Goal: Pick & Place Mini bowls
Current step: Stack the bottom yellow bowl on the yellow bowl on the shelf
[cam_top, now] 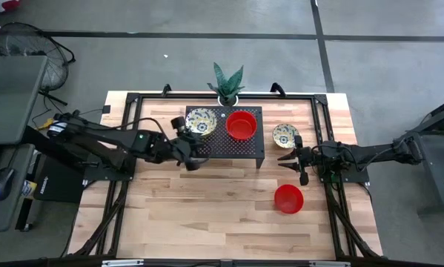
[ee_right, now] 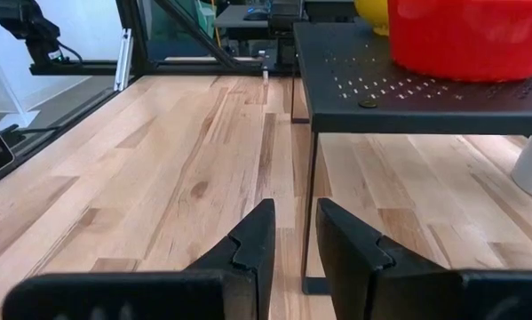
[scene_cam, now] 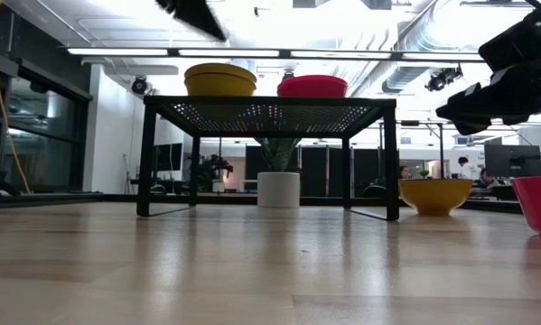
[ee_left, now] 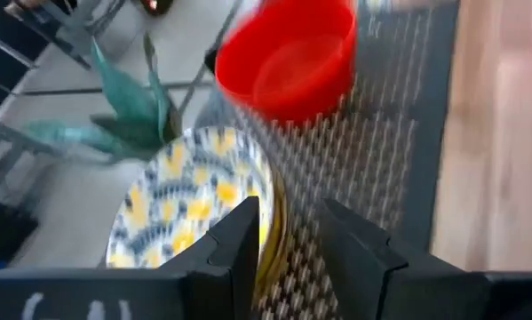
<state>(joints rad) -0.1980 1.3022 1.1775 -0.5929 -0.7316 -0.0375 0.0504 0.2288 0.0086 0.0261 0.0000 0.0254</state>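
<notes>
A black perforated stand [cam_top: 223, 144] carries a cream-yellow patterned bowl stack [cam_top: 200, 121] [ee_left: 190, 204] and a red bowl [cam_top: 241, 124] [ee_left: 288, 58]. A lone patterned bowl [cam_top: 285, 135] [scene_cam: 435, 194] and a lone red bowl [cam_top: 288, 199] [scene_cam: 539, 206] sit on the wooden table to the stand's right. My left gripper [cam_top: 194, 157] [ee_left: 292, 213] hovers above the stand's near-left part, just short of the patterned stack, its fingers a little apart. My right gripper [cam_top: 285, 163] [ee_right: 292, 213] hangs raised between the two lone bowls, pointing at the stand, with a narrow gap between its fingers.
A white plant pot [cam_top: 227, 97] [scene_cam: 278, 190] with green leaves stands at the table's far edge, behind the stand. The table's near half [cam_top: 207, 215] is bare wood except for the lone red bowl. Black frame rails [cam_top: 121, 148] run along the left and right sides.
</notes>
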